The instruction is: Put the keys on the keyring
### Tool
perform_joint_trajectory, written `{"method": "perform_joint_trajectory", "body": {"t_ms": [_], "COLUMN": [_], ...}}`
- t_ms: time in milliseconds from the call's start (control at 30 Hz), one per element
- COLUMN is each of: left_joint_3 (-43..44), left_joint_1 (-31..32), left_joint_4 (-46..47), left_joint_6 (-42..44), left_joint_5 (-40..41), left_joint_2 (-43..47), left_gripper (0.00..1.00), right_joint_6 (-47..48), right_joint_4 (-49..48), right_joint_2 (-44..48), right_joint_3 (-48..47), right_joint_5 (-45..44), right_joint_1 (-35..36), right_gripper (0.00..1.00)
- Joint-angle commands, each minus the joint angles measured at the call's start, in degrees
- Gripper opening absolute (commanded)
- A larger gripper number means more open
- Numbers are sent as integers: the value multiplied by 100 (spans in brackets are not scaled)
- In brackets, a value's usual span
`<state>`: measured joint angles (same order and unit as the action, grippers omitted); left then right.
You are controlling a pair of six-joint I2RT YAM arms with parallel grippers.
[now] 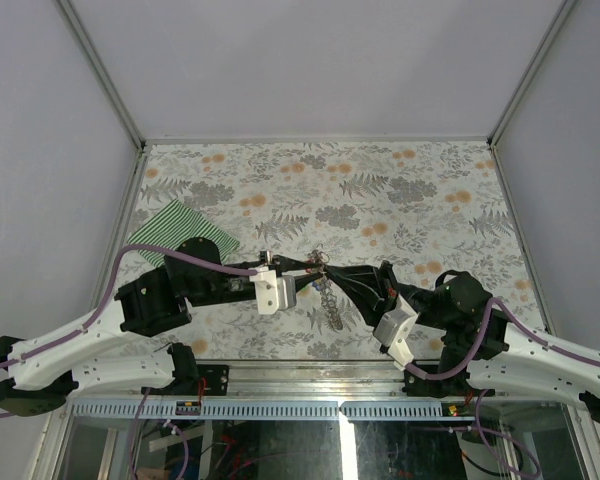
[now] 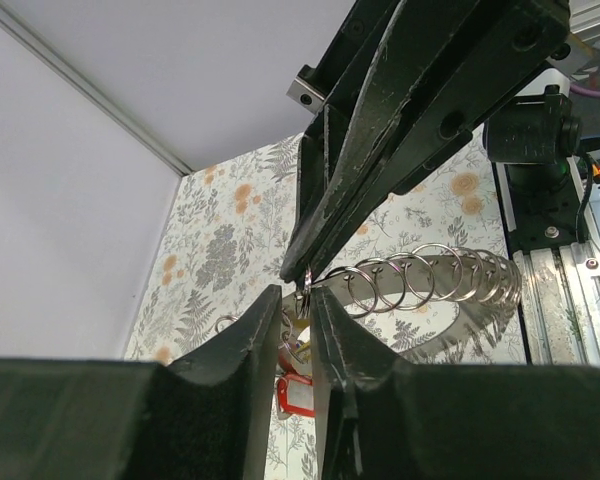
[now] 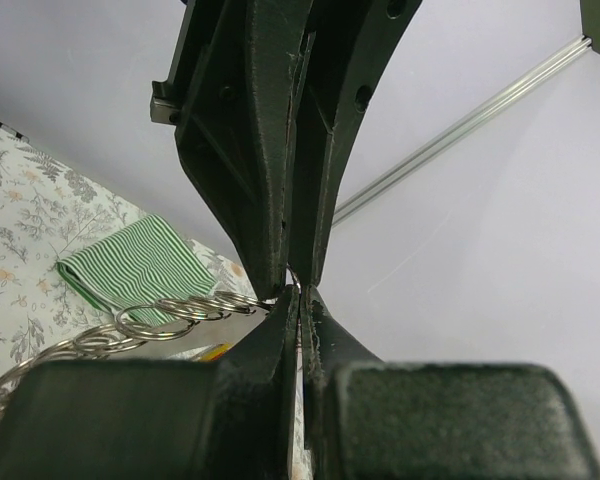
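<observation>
On the top camera I saw both arms meeting just below mid-frame over the desk point(image 1: 400, 190), with the keyring point(image 1: 330, 302) hanging from that meeting point as a short strand. The left wrist view gave me a red key point(image 2: 295, 393), low between the left jaws. Those stood a narrow slit apart around an end ring, and I could not tell whether they pinched it. The right jaws were closed on the keyring. The right wrist view showed its rings running off to the lower left, the cloth point(image 3: 140, 265) beyond them.
</observation>
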<state>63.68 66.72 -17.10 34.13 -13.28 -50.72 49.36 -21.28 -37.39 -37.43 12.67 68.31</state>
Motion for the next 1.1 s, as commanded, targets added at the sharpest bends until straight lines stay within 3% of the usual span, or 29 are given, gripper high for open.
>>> {"method": "perform_joint_trajectory", "body": {"t_ms": [0,167,267,433,567,1067], "left_joint_3": [61,145,167,75,2,-15], "left_joint_1": [22,25,16,22,20,19], "left_joint_4": [436,346,347,514,658,1045], "left_joint_6": [-72,-112,-126,-126,-126,-447], "left_joint_5": [-40,-71,-69,-46,-166,-346], "left_joint_2": [38,-64,-72,72,174,291], "left_gripper": [16,0,0,0,0,0], "right_joint_6": [-128,-238,-327,-425,-467,-752], "right_joint_4": [-496,-388,-176,238,412,247], "right_joint_2": [13,31,73,185,301,264], "right_joint_3": [-308,-367,-430,-573,-590,-564], "right_joint_5": [97,202,284,277,166,385], "right_joint_1": [43,42,42,42,42,46], "right_gripper": [0,1,5,22,29,31]}}
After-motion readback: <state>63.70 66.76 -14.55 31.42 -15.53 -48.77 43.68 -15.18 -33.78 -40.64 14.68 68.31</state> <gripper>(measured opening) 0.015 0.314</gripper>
